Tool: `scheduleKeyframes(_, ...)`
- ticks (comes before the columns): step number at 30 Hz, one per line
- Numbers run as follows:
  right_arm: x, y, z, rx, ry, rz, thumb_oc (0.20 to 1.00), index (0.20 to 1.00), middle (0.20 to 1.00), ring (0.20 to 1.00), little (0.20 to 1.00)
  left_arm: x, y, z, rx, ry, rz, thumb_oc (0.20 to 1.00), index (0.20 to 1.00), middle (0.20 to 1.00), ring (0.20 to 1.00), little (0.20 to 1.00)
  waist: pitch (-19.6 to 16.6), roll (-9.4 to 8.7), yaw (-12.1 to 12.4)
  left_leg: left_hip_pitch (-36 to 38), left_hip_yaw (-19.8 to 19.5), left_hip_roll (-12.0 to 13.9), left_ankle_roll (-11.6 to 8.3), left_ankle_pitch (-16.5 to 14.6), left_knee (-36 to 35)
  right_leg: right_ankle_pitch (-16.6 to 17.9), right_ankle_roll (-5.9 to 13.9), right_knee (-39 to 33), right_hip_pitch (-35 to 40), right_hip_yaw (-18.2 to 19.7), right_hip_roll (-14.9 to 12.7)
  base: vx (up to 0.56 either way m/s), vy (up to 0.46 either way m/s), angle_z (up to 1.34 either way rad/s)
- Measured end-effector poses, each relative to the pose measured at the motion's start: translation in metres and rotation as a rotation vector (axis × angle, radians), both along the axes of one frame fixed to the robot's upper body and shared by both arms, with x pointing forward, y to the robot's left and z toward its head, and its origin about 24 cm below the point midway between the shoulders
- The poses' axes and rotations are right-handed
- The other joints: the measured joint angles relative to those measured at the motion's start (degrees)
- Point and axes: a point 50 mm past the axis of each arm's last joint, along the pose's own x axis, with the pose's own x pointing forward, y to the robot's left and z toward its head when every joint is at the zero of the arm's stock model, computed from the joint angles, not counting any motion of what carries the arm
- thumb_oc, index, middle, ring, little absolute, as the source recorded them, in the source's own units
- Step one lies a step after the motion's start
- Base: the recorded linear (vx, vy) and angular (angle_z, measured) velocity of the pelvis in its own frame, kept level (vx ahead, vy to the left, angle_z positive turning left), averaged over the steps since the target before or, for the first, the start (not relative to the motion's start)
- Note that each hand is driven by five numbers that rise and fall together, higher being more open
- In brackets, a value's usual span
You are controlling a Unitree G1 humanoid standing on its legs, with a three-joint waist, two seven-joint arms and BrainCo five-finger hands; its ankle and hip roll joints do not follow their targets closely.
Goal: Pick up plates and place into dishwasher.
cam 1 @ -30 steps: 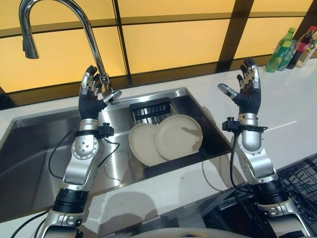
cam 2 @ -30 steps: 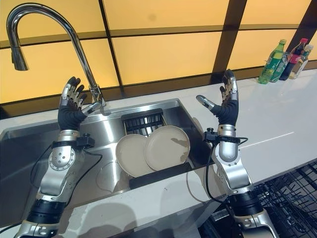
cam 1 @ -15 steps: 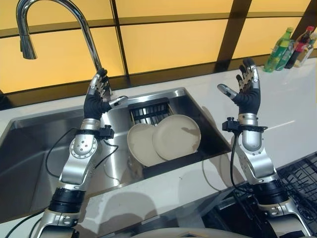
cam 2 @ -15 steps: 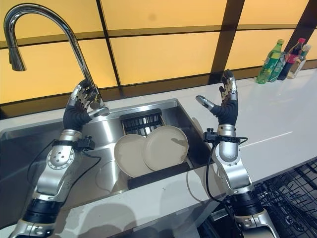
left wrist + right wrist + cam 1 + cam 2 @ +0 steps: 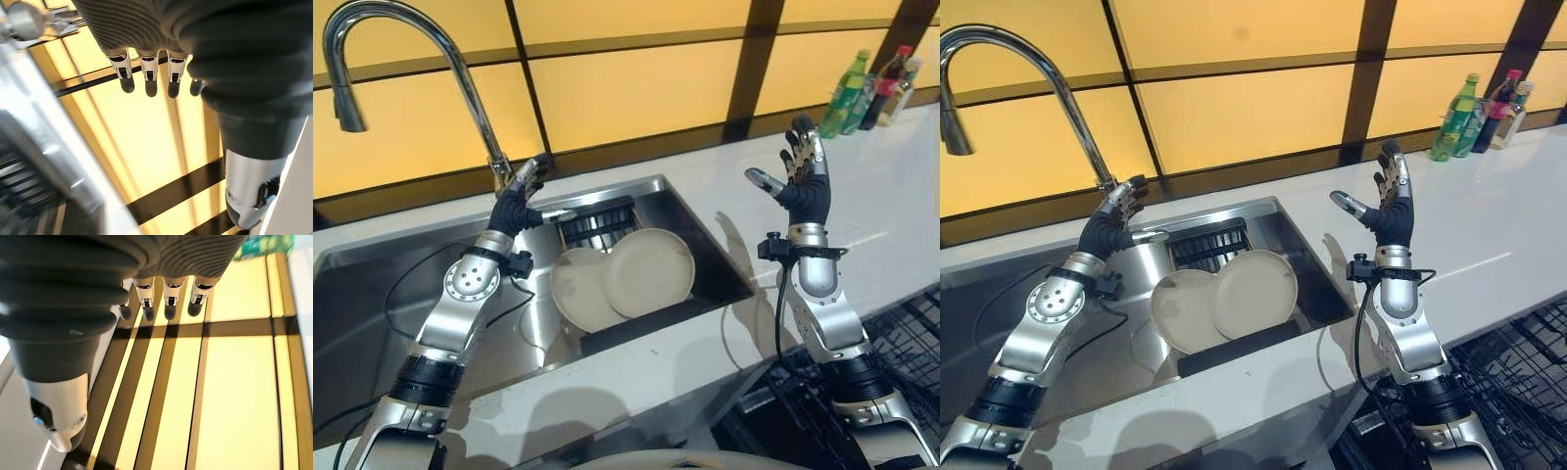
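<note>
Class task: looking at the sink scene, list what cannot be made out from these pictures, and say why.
- Rear plate: the front plate overlaps its right part in both eye views.
- Dishwasher rack: cut off by the eye views' lower right edge.
- Bottles: too small for their labels to be read.
- Sink: blurred in the left wrist view.

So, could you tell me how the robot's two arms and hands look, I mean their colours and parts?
Both arms are silver-grey metal with rounded joints and dark ribbed bands lower down. The left hand and right hand have silver fingers with dark tips and a separate thumb. A dark ribbed cover wraps the back of each hand and the wrist.
</note>
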Motion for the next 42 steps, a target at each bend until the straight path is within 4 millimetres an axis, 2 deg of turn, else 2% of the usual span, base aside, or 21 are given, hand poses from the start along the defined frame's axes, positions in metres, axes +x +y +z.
scheduleKeyframes(1,0.000,0.000,0.001,-0.005,-0.002,-0.001,1.000,1.000,1.000,1.000,1.000,0.001,0.001,-0.003,0.006,0.015,0.001,1.000,1.000,1.000,1.000,1.000,0.4,0.64,-0.1,0.2,-1.4,0.0,-0.03,0.0,-0.2,0.1,0.05,0.0,0.0,0.7,0.0,0.10,0.147,-0.27)
scheduleKeyframes(4,0.000,-0.007,0.004,-0.046,-0.006,-0.019,1.000,1.000,1.000,1.000,1.000,0.007,-0.004,0.000,0.015,0.017,-0.028,1.000,1.000,1.000,1.000,1.000,2.1,3.58,-0.9,1.5,-1.3,0.4,-0.54,-1.6,-1.7,0.8,0.96,0.0,-0.4,1.2,-0.1,0.08,0.149,-0.25)
scheduleKeyframes(9,0.001,-0.008,0.000,-0.056,0.025,-0.019,1.000,1.000,1.000,1.000,1.000,0.016,-0.007,0.004,0.030,0.028,-0.065,1.000,1.000,1.000,1.000,1.000,2.3,3.92,-3.7,3.2,0.4,-1.2,0.50,-0.9,-5.0,1.4,2.51,-0.3,-1.0,2.4,-1.4,0.16,0.127,-0.15)
scheduleKeyframes(14,0.001,-0.007,-0.001,-0.049,0.036,-0.010,1.000,1.000,1.000,1.000,1.000,0.026,0.006,-0.006,0.041,0.106,-0.024,1.000,1.000,1.000,1.000,1.000,3.6,4.01,-5.9,3.5,1.0,-1.3,0.58,-0.9,-5.0,1.7,2.53,-0.1,-0.9,2.8,-1.5,0.10,0.097,-0.07)
scheduleKeyframes(20,0.000,-0.008,-0.007,-0.046,0.075,0.023,1.000,1.000,1.000,1.000,1.000,0.028,0.020,-0.031,0.053,0.216,0.036,1.000,1.000,1.000,1.000,1.000,5.0,4.53,-8.2,3.8,3.3,-1.6,0.61,-0.9,-5.3,1.9,3.14,-0.1,-1.9,4.6,-1.5,0.06,0.073,-0.17)
scheduleKeyframes(23,-0.001,-0.011,-0.008,-0.057,0.082,0.025,1.000,1.000,1.000,1.000,1.000,0.028,0.023,-0.035,0.053,0.233,0.054,1.000,1.000,1.000,1.000,1.000,5.8,4.49,-9.7,3.8,3.9,-1.7,0.70,-1.0,-5.3,2.4,3.46,0.0,-2.4,4.6,-1.9,0.03,0.082,-0.16)
scheduleKeyframes(31,-0.001,-0.015,-0.008,-0.066,0.090,0.041,1.000,1.000,1.000,1.000,1.000,0.030,0.019,-0.044,0.086,0.284,0.036,1.000,1.000,1.000,1.000,1.000,7.5,5.26,-11.8,3.0,5.4,-2.2,1.01,-0.8,-5.1,3.5,3.32,0.0,-3.9,6.0,-2.0,0.04,0.058,-0.09)
scheduleKeyframes(42,-0.001,-0.021,-0.006,-0.109,0.108,0.044,1.000,1.000,1.000,1.000,1.000,0.028,0.014,-0.058,0.110,0.386,-0.053,1.000,1.000,1.000,1.000,1.000,9.5,6.94,-12.8,3.1,5.4,-2.6,1.17,-0.7,-5.1,3.6,3.49,0.0,-3.9,6.1,-2.4,0.06,0.063,0.00)
